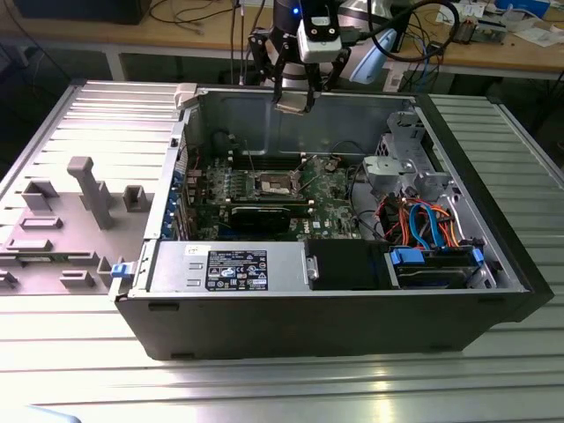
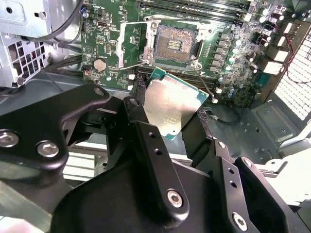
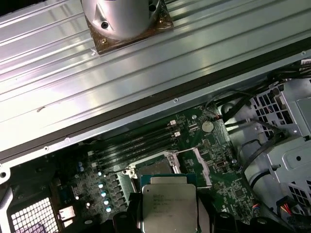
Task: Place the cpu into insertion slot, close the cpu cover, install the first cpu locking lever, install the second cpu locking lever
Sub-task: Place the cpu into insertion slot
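Your black gripper point(image 2: 165, 121) was clamped on the cpu point(image 2: 174, 104), a flat square chip with a dull silvery lid, above the green board point(image 2: 109, 36). Beyond, the insertion slot point(image 2: 176, 44) lay bare, its thin metal cpu cover point(image 2: 121, 43) swung open. The dark case point(image 1: 308, 326) sat on a ribbed aluminium table point(image 1: 264, 388); a wooden bench point(image 1: 194, 31) stood behind.

The computer case point(image 1: 326, 326) stands on the table point(image 1: 264, 388), a flat panel point(image 1: 79, 176) beside it on the exterior view's left. Inside, the socket point(image 1: 275, 184) lies on the board point(image 1: 335, 201), a card point(image 1: 264, 214) just before it. The gripper point(image 1: 293, 107) hangs above the far wall, gripping the chip point(image 2: 172, 104).
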